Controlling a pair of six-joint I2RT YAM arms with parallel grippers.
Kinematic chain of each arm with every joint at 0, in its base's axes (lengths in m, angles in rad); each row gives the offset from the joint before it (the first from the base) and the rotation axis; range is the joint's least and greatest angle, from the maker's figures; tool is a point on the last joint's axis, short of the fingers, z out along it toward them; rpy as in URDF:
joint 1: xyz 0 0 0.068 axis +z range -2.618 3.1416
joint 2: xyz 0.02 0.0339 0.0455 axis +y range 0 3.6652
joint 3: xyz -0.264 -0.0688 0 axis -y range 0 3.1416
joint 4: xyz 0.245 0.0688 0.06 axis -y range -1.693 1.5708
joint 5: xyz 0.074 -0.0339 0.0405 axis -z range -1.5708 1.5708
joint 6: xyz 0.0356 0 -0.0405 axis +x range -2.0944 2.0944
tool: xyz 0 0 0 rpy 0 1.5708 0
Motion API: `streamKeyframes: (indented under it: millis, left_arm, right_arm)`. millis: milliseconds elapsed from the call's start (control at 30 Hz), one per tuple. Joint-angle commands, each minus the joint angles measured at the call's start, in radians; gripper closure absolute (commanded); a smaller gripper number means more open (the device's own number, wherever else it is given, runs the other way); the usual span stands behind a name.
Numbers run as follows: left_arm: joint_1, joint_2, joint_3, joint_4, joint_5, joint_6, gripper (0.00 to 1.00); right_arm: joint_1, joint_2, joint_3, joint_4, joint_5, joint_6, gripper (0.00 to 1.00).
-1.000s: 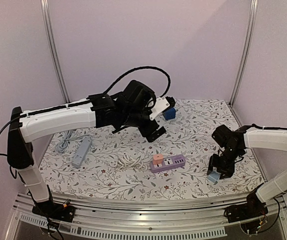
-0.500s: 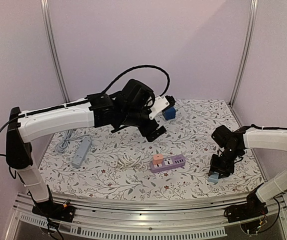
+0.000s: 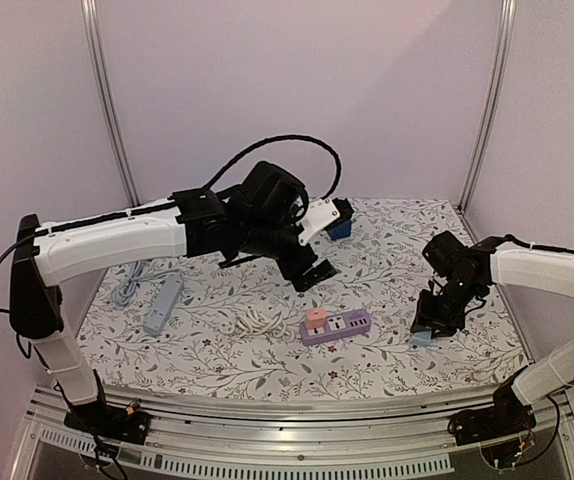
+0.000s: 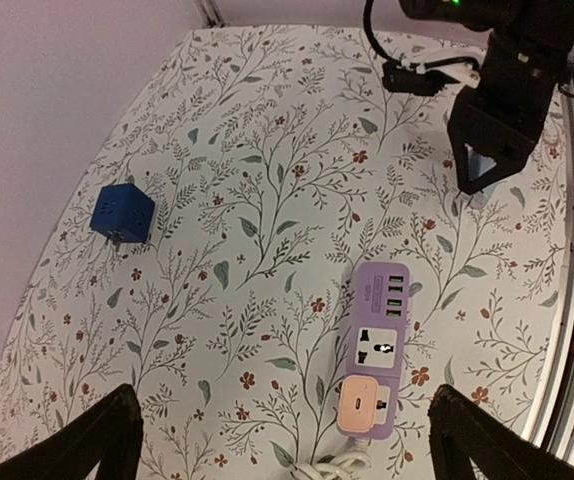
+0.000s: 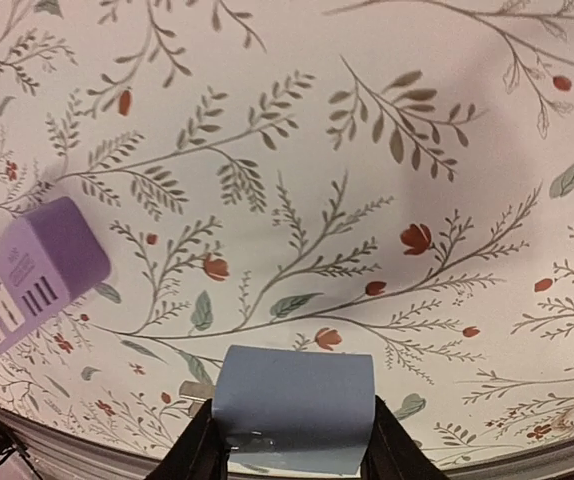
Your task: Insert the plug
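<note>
The right claw point(image 3: 430, 322) has closed onto the light-blue plug point(image 3: 422, 338) and carried it slightly up the worktop point(image 3: 387, 250), nearer the purple strip point(image 3: 336, 326). The left claw point(image 3: 312, 272) has shifted slightly.

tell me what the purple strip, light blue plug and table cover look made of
Purple strip: likely moulded plastic, matte, with smooth rounded edges. Light blue plug: probably plastic too, a smooth flat face with slight sheen. Table cover: printed cloth or vinyl, floral pattern lying flat; which one is unclear.
</note>
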Motion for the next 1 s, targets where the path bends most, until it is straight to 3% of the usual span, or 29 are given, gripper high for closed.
streamKeyframes:
  millis: [0,300,967]
  left_arm:
    - [-0.004,-0.051,-0.022,0.012,0.084,-0.008,0.01]
    - [-0.01,-0.03,0.004,-0.023,0.219,-0.051,0.0]
    - [-0.114,0.198,0.211,0.08,0.184,0.041,0.03]
  right_arm:
    - [-0.005,-0.047,0.122,0.01,-0.005,-0.08,0.73]
    - [-0.006,-0.089,0.292,0.05,-0.067,-0.22,0.76]
    - [0.021,-0.134,0.363,0.063,-0.406,-0.324,0.76]
